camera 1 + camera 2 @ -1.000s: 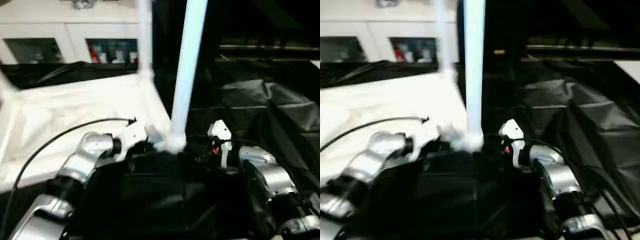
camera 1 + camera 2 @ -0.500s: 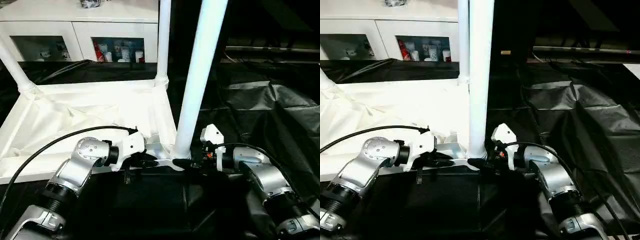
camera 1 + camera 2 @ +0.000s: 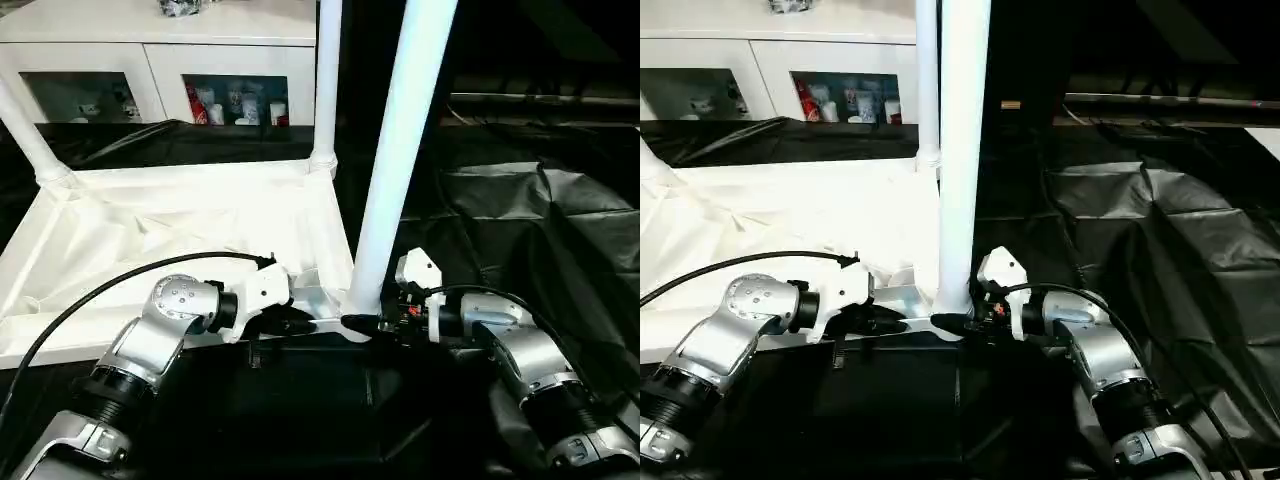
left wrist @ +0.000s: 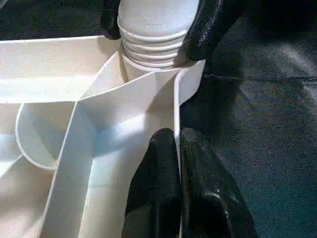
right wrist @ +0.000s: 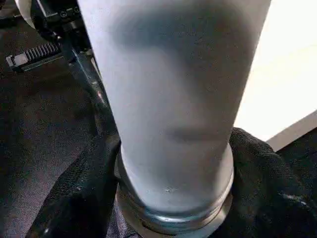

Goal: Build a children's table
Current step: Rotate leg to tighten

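1. Tabletop: white, lies underside up on the black sheet, ribs and corner sockets facing upward so the legs can go in from above.
2. Near leg: stands upright in the corner socket closest to the robot; its threaded base shows just above the socket in the left wrist view, so it looks not fully seated, and is probably being screwed or pressed home.
3. Right gripper: black fingers wrapped around the base of the near leg, one on each side, pinching it low where a turn or push has most effect.
4. Left gripper: fingers pressed together on the tabletop's thin edge wall just beside the same socket, apparently to stop the top from shifting or turning.
5. Far leg: upright in the far right socket.
6. Left leg: leaning out from the far left socket.
7. Cabinet: white, glass-fronted, behind the tabletop, well apart from the work.
8. Obstructions: a black cable loops over the left forearm, close to the tabletop; nothing else crowds the near corner.
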{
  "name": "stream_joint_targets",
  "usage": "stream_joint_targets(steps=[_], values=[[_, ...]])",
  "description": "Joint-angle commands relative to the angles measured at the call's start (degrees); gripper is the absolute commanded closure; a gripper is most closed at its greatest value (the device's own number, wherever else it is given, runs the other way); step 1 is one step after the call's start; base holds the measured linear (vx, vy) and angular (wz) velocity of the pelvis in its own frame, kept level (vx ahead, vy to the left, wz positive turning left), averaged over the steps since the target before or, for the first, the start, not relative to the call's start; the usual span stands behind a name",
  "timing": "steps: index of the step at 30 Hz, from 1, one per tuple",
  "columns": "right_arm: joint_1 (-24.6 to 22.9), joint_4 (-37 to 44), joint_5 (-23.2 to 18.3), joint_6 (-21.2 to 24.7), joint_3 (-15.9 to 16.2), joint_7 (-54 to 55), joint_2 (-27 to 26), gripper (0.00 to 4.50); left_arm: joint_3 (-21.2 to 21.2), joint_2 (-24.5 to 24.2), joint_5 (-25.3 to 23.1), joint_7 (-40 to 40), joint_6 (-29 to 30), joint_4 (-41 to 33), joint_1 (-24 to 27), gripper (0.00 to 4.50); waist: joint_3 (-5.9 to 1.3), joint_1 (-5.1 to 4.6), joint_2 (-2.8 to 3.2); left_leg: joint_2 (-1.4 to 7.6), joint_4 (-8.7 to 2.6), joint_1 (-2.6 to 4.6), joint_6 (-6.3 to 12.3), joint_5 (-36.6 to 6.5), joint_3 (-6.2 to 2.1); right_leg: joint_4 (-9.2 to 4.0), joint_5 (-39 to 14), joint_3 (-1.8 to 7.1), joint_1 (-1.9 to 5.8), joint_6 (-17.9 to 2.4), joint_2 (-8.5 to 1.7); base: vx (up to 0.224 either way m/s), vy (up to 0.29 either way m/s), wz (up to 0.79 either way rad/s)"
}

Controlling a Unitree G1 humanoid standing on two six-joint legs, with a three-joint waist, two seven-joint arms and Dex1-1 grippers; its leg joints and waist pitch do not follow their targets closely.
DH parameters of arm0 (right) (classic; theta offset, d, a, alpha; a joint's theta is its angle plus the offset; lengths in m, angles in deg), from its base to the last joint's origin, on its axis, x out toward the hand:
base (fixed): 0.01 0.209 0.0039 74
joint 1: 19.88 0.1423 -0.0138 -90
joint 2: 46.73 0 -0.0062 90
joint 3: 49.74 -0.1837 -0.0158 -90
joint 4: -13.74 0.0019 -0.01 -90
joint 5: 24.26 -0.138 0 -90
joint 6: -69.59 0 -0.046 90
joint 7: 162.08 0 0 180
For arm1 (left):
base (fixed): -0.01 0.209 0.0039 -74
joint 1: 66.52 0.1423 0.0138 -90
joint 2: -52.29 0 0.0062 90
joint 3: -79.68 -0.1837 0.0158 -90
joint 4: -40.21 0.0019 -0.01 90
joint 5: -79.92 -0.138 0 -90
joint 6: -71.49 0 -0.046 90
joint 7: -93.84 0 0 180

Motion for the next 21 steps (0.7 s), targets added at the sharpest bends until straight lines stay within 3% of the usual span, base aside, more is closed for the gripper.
stream_joint_targets(steps=[1,5,7,8,9,11,13,15,18,21], values=[[0.65,-1.36,0.89,-0.31,-0.80,1.59,-0.36,1.73,-1.86,0.54,0.55,1.57,0.39,-0.67,1.34,4.50,-3.57,0.02,-0.34,1.41,-3.32,0.30,1.76,-11.95,-0.25,-3.37,-10.81,2.34,2.81,-11.62,-3.30,0.000,0.000,0.00],[2.87,-8.34,2.38,-0.43,-4.76,14.42,-3.92,1.74,-1.23,3.61,-3.07,-6.94,0.50,4.43,-0.97,4.50,-3.18,-0.53,-0.35,1.21,-3.61,0.37,0.53,-14.91,-0.34,-4.02,-16.28,2.32,2.57,-10.74,-3.40,0.000,0.000,0.00],[3.72,-10.79,2.49,0.13,-6.34,19.48,-5.21,1.74,-0.80,5.12,-3.71,-9.91,1.24,6.43,-2.07,4.50,-3.00,-0.93,-0.36,1.05,-3.69,0.94,-0.79,-17.32,-0.42,-4.71,-21.97,2.29,2.23,-9.33,-3.50,0.000,0.000,0.00],[5.12,-14.44,2.60,1.26,-8.86,28.16,-7.20,1.75,-0.23,7.53,-4.28,-13.96,2.91,8.98,-3.64,4.50,-3.04,-1.21,-0.31,1.10,-3.82,0.88,-1.33,-18.05,-0.63,-4.80,-23.62,2.24,2.34,-8.67,-3.61,-0.052,0.005,-0.01],[6.23,-17.06,2.57,2.16,-10.85,35.19,-8.74,1.75,-0.04,9.50,-4.98,-17.30,4.33,10.91,-4.99,4.50,-2.68,-1.65,-0.20,1.03,-3.94,1.14,-1.92,-19.67,-0.65,-5.27,-26.35,2.13,1.92,-7.92,-3.53,0.000,0.000,0.00],[7.69,-19.96,2.81,3.23,-12.88,44.55,-10.78,1.75,0.24,12.81,-6.40,-23.56,6.94,13.85,-7.35,4.50,-2.77,-1.94,-0.15,0.92,-3.94,1.25,-2.30,-21.09,-0.90,-5.61,-29.25,1.94,2.06,-6.53,-3.61,0.000,0.000,0.00],[8.08,-20.68,3.50,3.36,-12.79,47.06,-11.31,1.75,0.60,14.15,-6.60,-25.96,7.76,14.91,-8.22,4.50,-2.86,-1.80,-0.36,0.75,-3.79,1.40,-1.97,-21.12,-0.88,-6.02,-30.03,1.89,1.85,-5.68,-3.62,0.000,0.000,0.00],[9.30,-22.85,6.14,1.90,-11.43,52.15,-12.63,1.75,0.68,17.37,-7.32,-30.53,8.97,17.55,-10.43,4.50,-2.95,-1.68,-0.43,0.58,-3.67,1.12,-1.30,-20.37,-0.76,-6.04,-28.89,1.88,1.83,-5.68,-3.52,0.000,0.000,0.00],[10.03,-23.79,7.05,-0.03,-10.06,50.55,-13.75,1.75,-0.11,18.84,-8.36,-31.53,8.24,19.29,-11.60,4.50,-3.11,-1.42,-0.49,0.60,-3.68,0.80,-0.27,-19.71,-0.73,-5.96,-27.55,1.91,1.97,-5.46,-3.57,0.000,0.000,0.00],[10.54,-24.26,5.60,-2.15,-10.79,48.29,-14.54,1.75,-0.24,19.03,-9.06,-31.33,6.62,20.80,-12.19,4.50,-3.10,-1.38,-0.37,0.67,-3.75,0.86,0.08,-20.20,-0.75,-5.90,-26.57,1.90,1.93,-5.90,-3.50,0.000,0.000,0.00]])
